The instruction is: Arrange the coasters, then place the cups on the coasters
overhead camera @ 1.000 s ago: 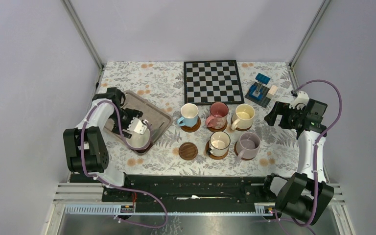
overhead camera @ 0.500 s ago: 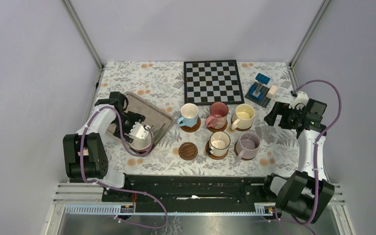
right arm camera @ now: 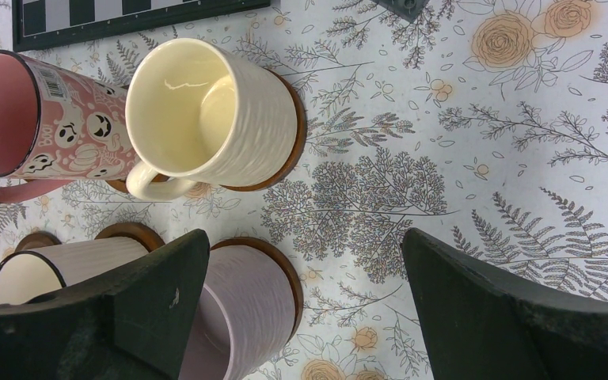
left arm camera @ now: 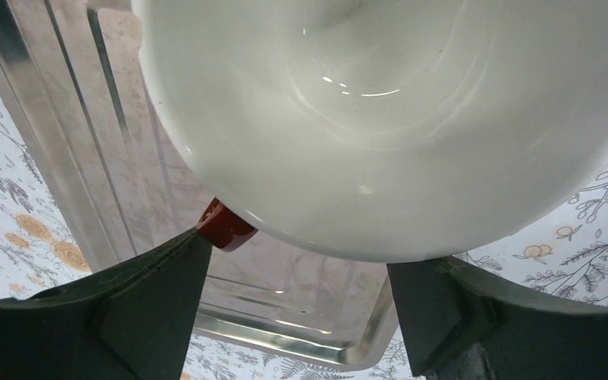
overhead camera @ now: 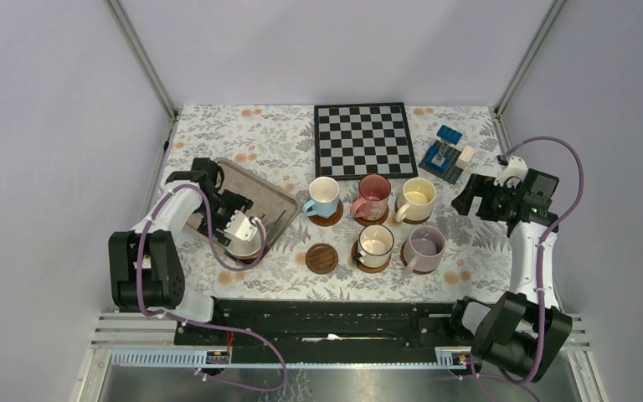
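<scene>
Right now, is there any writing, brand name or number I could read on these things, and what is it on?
No word or number can be read in any view, except "BOO!" on the pink cup.
Sticker near the rim of the pink cup: fine dark print, too small to read; the cup's other marks are drawn ghost faces and the word "BOO!".
Chessboard: plain squares, no lettering visible.
White cup: bare glaze, no mark.
</scene>
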